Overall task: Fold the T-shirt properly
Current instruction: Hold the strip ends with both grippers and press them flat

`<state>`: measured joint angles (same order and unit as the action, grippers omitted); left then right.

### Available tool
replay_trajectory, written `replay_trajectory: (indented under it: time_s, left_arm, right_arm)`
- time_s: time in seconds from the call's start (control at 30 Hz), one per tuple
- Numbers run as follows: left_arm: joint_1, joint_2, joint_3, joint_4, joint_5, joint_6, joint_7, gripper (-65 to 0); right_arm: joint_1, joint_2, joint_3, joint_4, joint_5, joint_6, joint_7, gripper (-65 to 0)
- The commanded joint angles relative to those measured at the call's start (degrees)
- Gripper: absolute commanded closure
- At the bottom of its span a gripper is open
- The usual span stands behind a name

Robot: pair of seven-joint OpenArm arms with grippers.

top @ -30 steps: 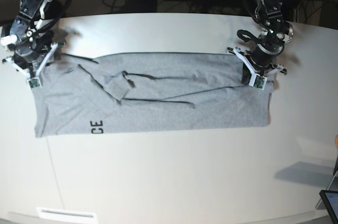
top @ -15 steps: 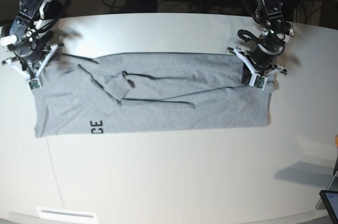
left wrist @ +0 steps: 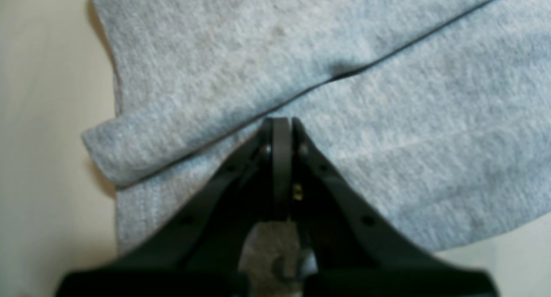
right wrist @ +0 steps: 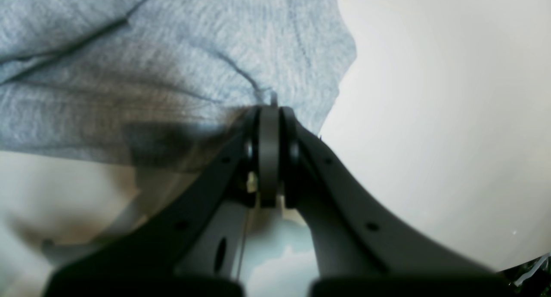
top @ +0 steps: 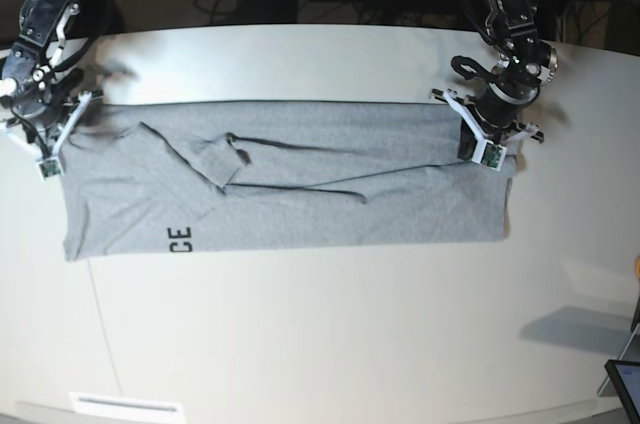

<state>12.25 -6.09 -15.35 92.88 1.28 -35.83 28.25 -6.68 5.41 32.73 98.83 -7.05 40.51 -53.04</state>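
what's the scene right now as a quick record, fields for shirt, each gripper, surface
shirt: T-shirt, grey, spread flat in a long band, partly folded, letters "CE" showing near one end
left gripper: left gripper shut on the T-shirt's edge, beside a rolled fold
right gripper: right gripper shut on the T-shirt's corner, cloth lifted off the surface there
surface: pale table
fold state: not finished

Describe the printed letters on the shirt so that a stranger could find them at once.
On the pale table lies the grey T-shirt, spread long between the two arms. Near its lower corner, on the base view's left, stand the black letters "CE", turned sideways, the only print showing on the cloth.
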Motion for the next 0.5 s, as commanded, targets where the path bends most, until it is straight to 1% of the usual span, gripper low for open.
replay_trajectory:
  time_s: [0.0, 0.1, 0.13, 0.2, 0.27, 0.37, 0.43, 0.47]
  left_arm:
    - [0.0, -0.5, -0.2, 0.3, 1.1, 0.3, 1.6, 0.0]
    - [0.0, -0.5, -0.2, 0.3, 1.1, 0.3, 1.6, 0.0]
    - [0.0, -0.5, -0.2, 0.3, 1.1, 0.3, 1.6, 0.0]
    - [0.0, -0.5, -0.2, 0.3, 1.1, 0.4, 1.6, 0.0]
    - [0.0, -0.5, -0.2, 0.3, 1.1, 0.4, 1.6, 0.0]
    - [0.0, -0.5, -0.2, 0.3, 1.1, 0.4, 1.6, 0.0]
    - [0.0, -0.5, -0.2, 0.4, 1.1, 0.4, 1.7, 0.0]
    - [0.0, -0.5, -0.2, 0.5, 1.1, 0.4, 1.7, 0.0]
  right_arm:
    - [0.8, 0.8, 0.1, 0.9, -0.4, -0.5, 0.6, -0.6]
    - [0.9, 0.8, 0.0, 0.9, -0.5, -0.5, 0.4, -1.7]
    - [0.9, 0.8, 0.0, 0.9, -0.6, -0.5, 0.2, -3.5]
    - [0.9, 0.8, 0.0, 0.9, -0.6, -0.5, 0.2, -9.1]
    - [0.8, 0.8, 0.1, 1.2, -0.6, -0.5, 0.2, -17.3]
    - [0.8, 0.8, 0.4, 1.4, -0.6, -0.5, 0.5, -25.0]
    - [0.9, 1.1, 0.4, 1.7, -0.6, -0.5, 0.6, -25.0]
    - [0.9, 1.9, 0.4, 2.3, -0.6, -0.5, 0.6, -25.0]
